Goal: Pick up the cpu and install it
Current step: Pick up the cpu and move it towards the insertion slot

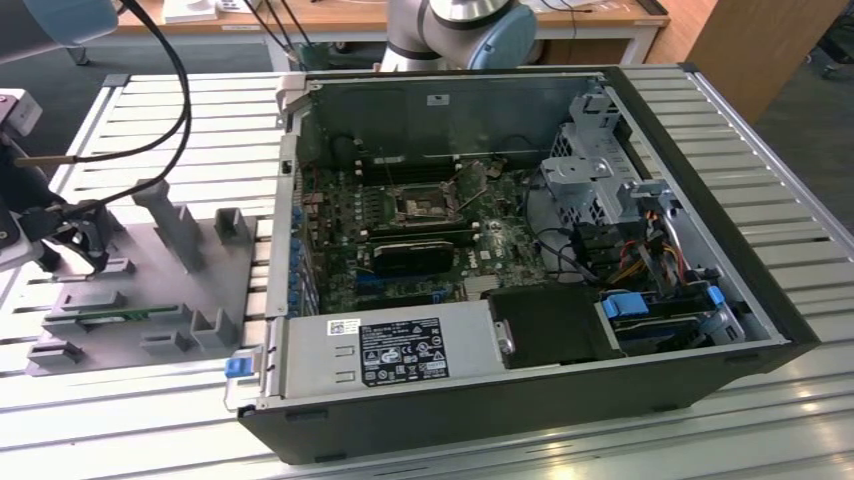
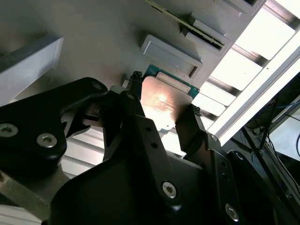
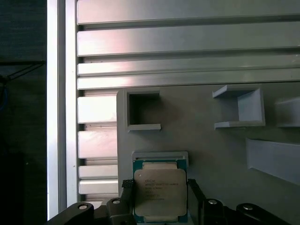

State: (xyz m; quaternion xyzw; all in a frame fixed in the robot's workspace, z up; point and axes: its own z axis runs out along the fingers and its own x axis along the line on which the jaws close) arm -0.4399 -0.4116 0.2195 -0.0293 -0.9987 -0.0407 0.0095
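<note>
**Gripper** [image 3: 160,186]: black, two-fingered, clamped on the cpu. One finger [image 3: 127,188] lies against one edge of the chip and its partner against the opposite edge. In the exterior view the gripper [image 1: 74,240] hangs low over the fixture plate.

**Cpu** [image 3: 160,191]: flat square chip with a silvery metal top and a thin green border. It sits between the fingertips, lid facing the first wrist camera. In the second wrist view its lid [image 2: 161,101] catches a warm glare. Whether it rests on the plate or is lifted clear cannot be told.

**Fixture plate** [image 3: 211,154]: grey, directly beneath the gripper. A low grey ledge [image 3: 160,155] lies just past the chip's far edge. Two open-sided pockets [image 3: 143,110] stand further beyond the fingertips.

**Computer case** [image 1: 534,410]: black, side open, well apart from the gripper toward the exterior view's right. The motherboard [image 1: 400,225] is exposed inside.

**Table** [image 1: 747,130]: slatted aluminium, carrying both the plate and the case.
</note>
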